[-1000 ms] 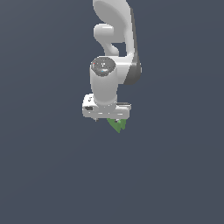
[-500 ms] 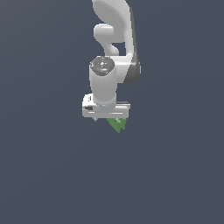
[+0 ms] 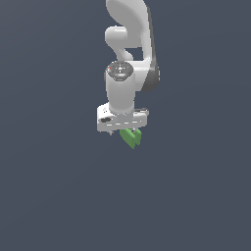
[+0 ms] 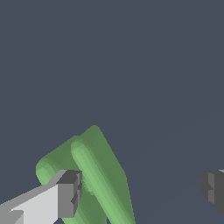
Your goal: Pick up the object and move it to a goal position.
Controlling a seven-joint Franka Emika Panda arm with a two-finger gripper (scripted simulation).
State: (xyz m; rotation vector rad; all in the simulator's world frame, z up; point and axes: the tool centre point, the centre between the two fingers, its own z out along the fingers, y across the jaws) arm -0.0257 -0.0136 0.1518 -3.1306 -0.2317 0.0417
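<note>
Green grooved block (image 3: 131, 137) sits just beneath the gripper (image 3: 128, 131), as a second ago, while its spread jaws have one finger over it but have not clamped it, so grasping remains undone.

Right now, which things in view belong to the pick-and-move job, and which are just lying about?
Part of the job:
- green object, sitting under the hand, one finger overlapping it
- gripper, jaws wide apart, not closed on anything

Just lying about:
- nothing else shows; only the plain dark surface around the arm
</note>
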